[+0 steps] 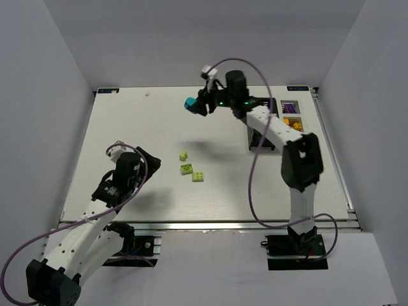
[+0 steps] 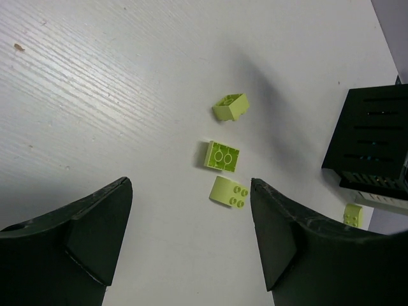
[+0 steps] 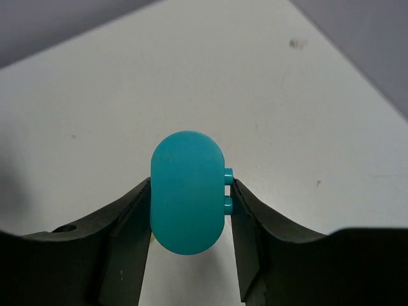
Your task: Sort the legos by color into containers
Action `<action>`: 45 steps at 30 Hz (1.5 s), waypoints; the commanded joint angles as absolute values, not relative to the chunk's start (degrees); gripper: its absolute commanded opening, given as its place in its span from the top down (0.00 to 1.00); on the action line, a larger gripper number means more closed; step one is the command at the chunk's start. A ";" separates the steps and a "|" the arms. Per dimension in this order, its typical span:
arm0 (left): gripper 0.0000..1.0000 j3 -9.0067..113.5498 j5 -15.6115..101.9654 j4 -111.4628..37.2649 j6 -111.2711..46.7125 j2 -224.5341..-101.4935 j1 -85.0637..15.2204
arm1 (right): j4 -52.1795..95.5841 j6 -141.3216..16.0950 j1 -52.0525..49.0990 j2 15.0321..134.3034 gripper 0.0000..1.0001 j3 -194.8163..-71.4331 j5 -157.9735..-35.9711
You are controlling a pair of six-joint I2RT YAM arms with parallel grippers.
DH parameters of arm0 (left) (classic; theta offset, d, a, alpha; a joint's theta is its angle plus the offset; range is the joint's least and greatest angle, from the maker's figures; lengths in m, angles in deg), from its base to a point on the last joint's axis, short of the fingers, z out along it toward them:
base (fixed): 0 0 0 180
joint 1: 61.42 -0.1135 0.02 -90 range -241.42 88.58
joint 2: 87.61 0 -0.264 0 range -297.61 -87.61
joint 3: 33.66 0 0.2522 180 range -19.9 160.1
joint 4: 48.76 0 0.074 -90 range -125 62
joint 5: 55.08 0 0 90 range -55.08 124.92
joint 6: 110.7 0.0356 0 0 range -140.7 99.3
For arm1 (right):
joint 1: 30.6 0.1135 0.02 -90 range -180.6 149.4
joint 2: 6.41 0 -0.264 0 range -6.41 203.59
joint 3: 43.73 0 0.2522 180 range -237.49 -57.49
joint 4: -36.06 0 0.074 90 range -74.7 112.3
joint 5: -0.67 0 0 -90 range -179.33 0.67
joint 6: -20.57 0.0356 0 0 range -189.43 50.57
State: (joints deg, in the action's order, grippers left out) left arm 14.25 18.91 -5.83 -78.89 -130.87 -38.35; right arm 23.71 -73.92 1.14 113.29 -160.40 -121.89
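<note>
My right gripper [image 3: 189, 203] is shut on a rounded teal lego [image 3: 187, 191], its two studs against the right finger. In the top view it holds that teal lego [image 1: 190, 104] above the far middle of the table, left of the containers. Three lime green legos [image 1: 183, 155] [image 1: 186, 168] [image 1: 198, 176] lie mid-table. The left wrist view shows them ahead of my left gripper [image 2: 190, 191], which is open and holds nothing: a tilted one [image 2: 231, 106], a flat one [image 2: 222, 156] and a sloped one [image 2: 229, 192] nearest the right finger.
The black bin [image 1: 258, 137] stands at the far right, partly hidden by the right arm. The white tray joined to it holds purple legos [image 1: 290, 107] and orange legos [image 1: 293, 123]. Another lime lego [image 2: 352, 215] shows by the tray's edge [image 2: 382, 201].
</note>
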 commanded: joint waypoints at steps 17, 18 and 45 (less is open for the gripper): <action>0.16 11.74 27.70 -22.16 -73.52 -142.97 -38.39 | 4.71 -96.85 -27.79 76.73 1.00 -130.02 -129.32; 0.16 12.27 27.97 -22.25 -73.26 -143.33 -38.39 | 5.76 -95.98 -28.05 76.73 1.00 -129.22 -129.06; 0.16 9.11 28.85 -21.37 -74.84 -141.05 -38.39 | 17.11 -93.68 -29.64 87.19 0.62 -129.21 -123.88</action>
